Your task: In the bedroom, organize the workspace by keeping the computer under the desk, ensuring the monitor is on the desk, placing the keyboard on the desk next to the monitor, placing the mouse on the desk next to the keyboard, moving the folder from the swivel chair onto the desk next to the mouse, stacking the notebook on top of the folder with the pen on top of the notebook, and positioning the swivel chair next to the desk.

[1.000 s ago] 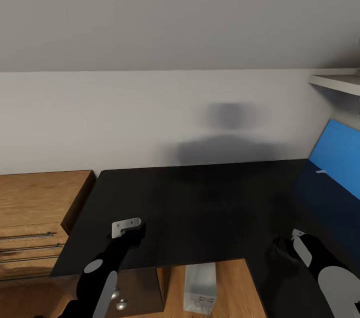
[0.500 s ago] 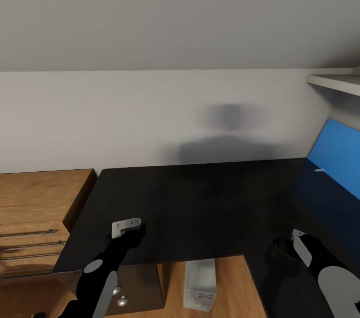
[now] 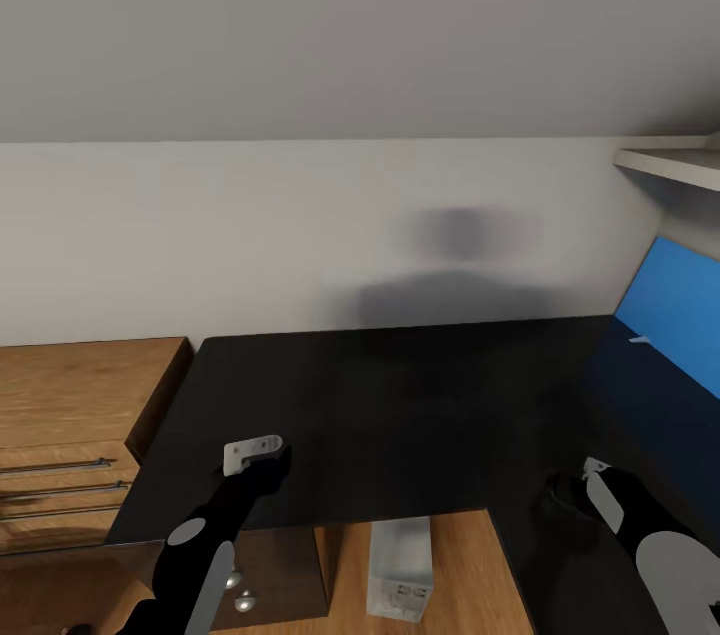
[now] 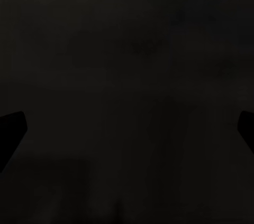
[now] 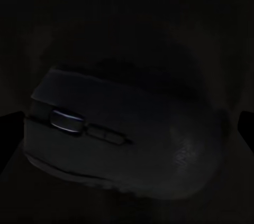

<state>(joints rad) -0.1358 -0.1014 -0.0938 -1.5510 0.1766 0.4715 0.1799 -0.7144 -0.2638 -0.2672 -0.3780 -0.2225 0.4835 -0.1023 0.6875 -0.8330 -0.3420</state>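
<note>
Desk (image 3: 380,415): black top bare across its middle.
Folder (image 3: 668,315): not in view.
Computer (image 3: 402,565): beneath front edge.
Mouse (image 5: 121,134): between right gripper (image 5: 127,129) fingers; grip unclear.
Left gripper (image 4: 127,129): fingers apart over front-left corner.

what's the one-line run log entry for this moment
right hand: open, around mouse on desk | left hand: open, over desk | folder: not in view | computer: under desk

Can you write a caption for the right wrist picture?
A black mouse seen close up between the right gripper's open fingertips.
</note>
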